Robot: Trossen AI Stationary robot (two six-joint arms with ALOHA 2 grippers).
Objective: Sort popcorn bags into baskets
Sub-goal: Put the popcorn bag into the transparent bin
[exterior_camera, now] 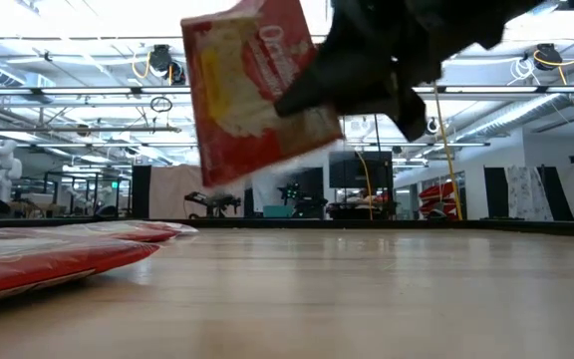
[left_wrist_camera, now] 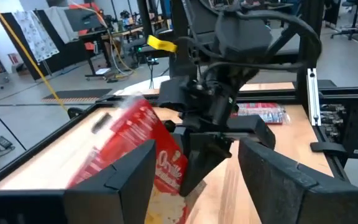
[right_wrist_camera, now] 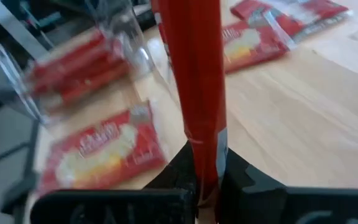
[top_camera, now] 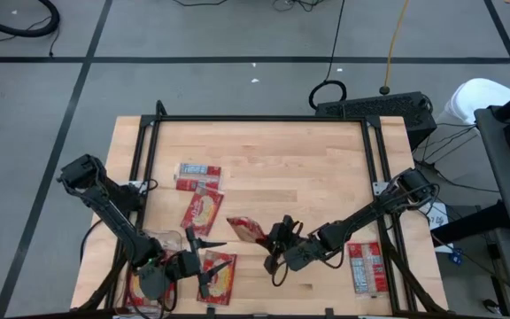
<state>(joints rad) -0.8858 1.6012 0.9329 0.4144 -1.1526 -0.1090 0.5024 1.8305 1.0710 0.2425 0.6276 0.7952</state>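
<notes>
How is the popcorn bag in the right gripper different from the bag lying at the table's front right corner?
The held bag hangs in the air, pinched by the shut right gripper; the corner bag lies flat on the table, untouched. The held bag shows its popcorn picture; the corner bag shows white labels. Both are flat red packets.

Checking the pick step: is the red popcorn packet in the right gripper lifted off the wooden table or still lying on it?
Lifted. The right gripper pinches the red popcorn packet by one edge, hanging clear above the wooden table.
</notes>
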